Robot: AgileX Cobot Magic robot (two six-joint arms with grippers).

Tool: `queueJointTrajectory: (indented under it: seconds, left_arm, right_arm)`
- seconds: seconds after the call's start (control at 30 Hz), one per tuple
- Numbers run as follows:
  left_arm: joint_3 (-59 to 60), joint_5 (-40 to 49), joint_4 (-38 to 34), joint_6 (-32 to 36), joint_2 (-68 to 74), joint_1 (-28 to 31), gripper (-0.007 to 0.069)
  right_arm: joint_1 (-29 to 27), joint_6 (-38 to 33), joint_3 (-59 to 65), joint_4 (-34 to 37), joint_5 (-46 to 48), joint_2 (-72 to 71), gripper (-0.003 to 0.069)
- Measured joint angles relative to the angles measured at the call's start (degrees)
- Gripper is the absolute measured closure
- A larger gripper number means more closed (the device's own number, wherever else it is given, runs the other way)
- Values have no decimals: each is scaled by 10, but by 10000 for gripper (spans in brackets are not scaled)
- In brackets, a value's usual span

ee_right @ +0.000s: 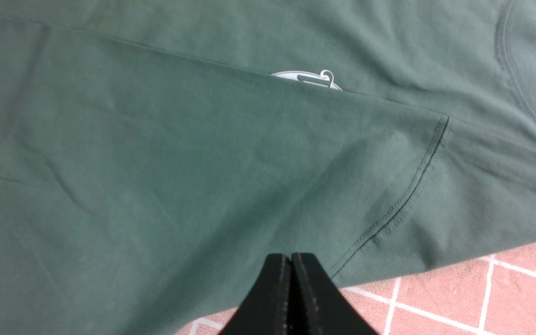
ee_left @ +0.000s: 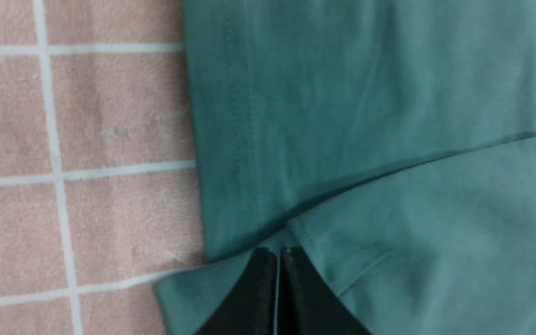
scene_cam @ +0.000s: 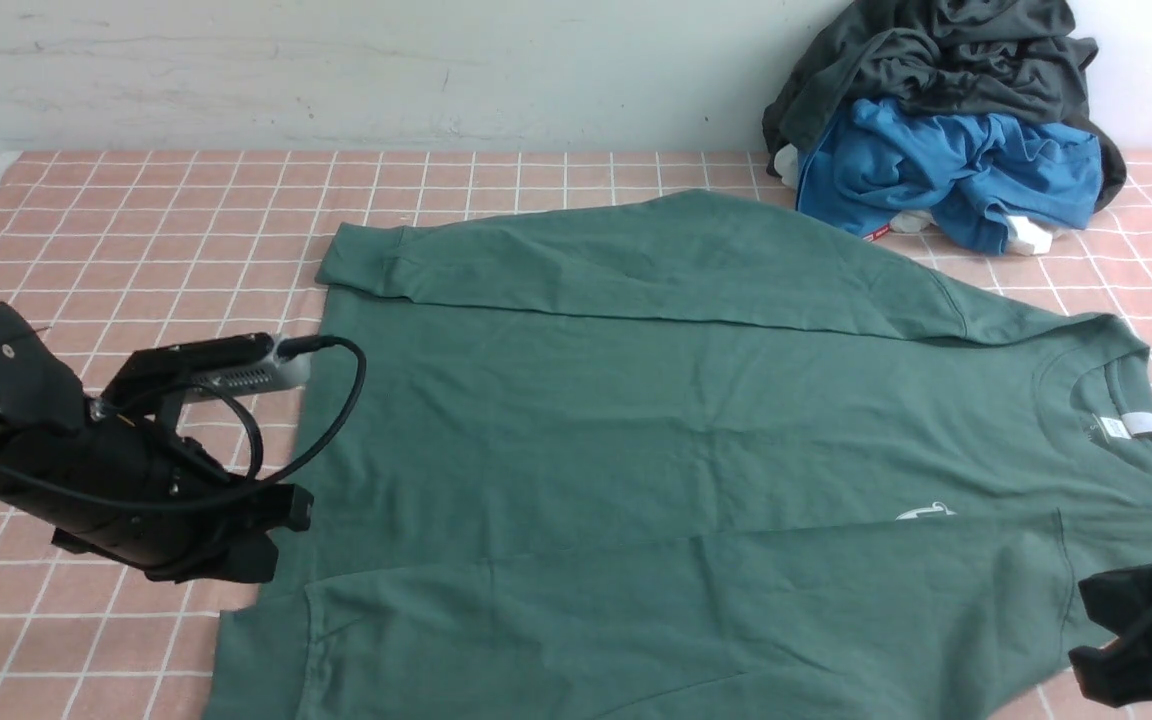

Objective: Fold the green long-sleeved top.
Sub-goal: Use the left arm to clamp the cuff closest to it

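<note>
The green long-sleeved top (scene_cam: 636, 420) lies flat on the table, neck to the right and hem to the left. Both sleeves are folded in over the body. Its white neck label (scene_cam: 1141, 425) and small chest logo (scene_cam: 926, 512) show. My left gripper (scene_cam: 291, 515) is at the top's left edge, shut, its tips over the near sleeve's ribbed cuff (ee_left: 189, 298). Only a hairline of green shows between the fingers in the left wrist view (ee_left: 279, 252). My right gripper (scene_cam: 1096, 610) is shut and empty over the top's near edge by the shoulder seam (ee_right: 407, 190), as the right wrist view (ee_right: 291, 256) shows.
A pile of a dark grey-black garment (scene_cam: 936, 50) and a bright blue garment (scene_cam: 946, 165) sits at the back right against the wall. The pink checked table cover (scene_cam: 136, 220) shows to the left and behind the top.
</note>
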Motion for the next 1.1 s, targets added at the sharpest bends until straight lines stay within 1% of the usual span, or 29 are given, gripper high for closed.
queueJointTrajectory:
  seconds: [0.07, 0.17, 0.23, 0.33, 0.37, 0.4, 0.47, 0.5, 0.53, 0.57, 0.6, 0.67, 0.73, 0.77, 0.83, 0.87, 0.9, 0.93, 1.0, 1.03, 1.1]
  left_arm:
    - [-8, 7, -1, 3, -7, 0, 632]
    - [-47, 66, 5, 9, -30, 0, 632]
    - [-54, 103, 22, 2, -29, 0, 630]
    - [-49, 135, 50, -5, -19, 0, 616]
    - [-43, 147, 71, -10, -7, 0, 586]
    - [-42, 149, 79, -12, -2, 0, 581]
    - [-37, 138, 100, -27, 29, 0, 485]
    - [-37, 135, 100, -27, 29, 0, 477]
    - [-36, 127, 101, -31, 37, 0, 442]
    - [-36, 98, 103, -42, 55, 0, 369]
    - [-36, 98, 103, -42, 57, 0, 361]
    - [-36, 78, 103, -53, 76, 0, 298]
    - [-36, 74, 103, -57, 98, 0, 286]
    - [-36, 74, 103, -57, 104, 0, 296]
    - [-40, 76, 106, -57, 110, 0, 351]
    - [-39, 76, 106, -57, 110, 0, 351]
    - [-40, 77, 108, -56, 110, 0, 438]
    - [-40, 77, 105, -56, 110, 0, 487]
    - [-41, 78, 103, -56, 109, 0, 536]
    - [-44, 85, 102, -56, 101, -1, 586]
    - [-50, 93, 102, -55, 85, -1, 595]
  right_arm:
    - [0, 0, 0, 0, -1, 0, 673]
    - [0, 0, 0, 0, -2, 0, 673]
    - [0, 0, 0, 0, -2, 0, 673]
    - [0, 0, 0, 1, -2, 0, 673]
    - [0, 0, 0, 5, -3, 0, 673]
    - [0, 0, 0, 6, -3, 0, 673]
    - [0, 0, 0, 18, -5, 0, 673]
    - [0, 0, 0, 19, -6, 0, 673]
    - [0, 0, 0, 23, -6, 0, 673]
    - [0, 0, 0, 30, -8, 0, 673]
    - [0, 0, 0, 32, -8, 0, 673]
    - [0, 0, 0, 36, -10, 0, 673]
    - [0, 0, 0, 38, -11, 0, 673]
    - [0, 0, 0, 38, -11, 0, 673]
    - [0, 0, 0, 38, -11, 0, 673]
    - [0, 0, 0, 38, -11, 0, 673]
    - [0, 0, 0, 38, -11, 0, 673]
    - [0, 0, 0, 38, -11, 0, 673]
    - [0, 0, 0, 38, -11, 0, 673]
    - [0, 0, 0, 38, -11, 0, 673]
    - [0, 0, 0, 38, -11, 0, 673]
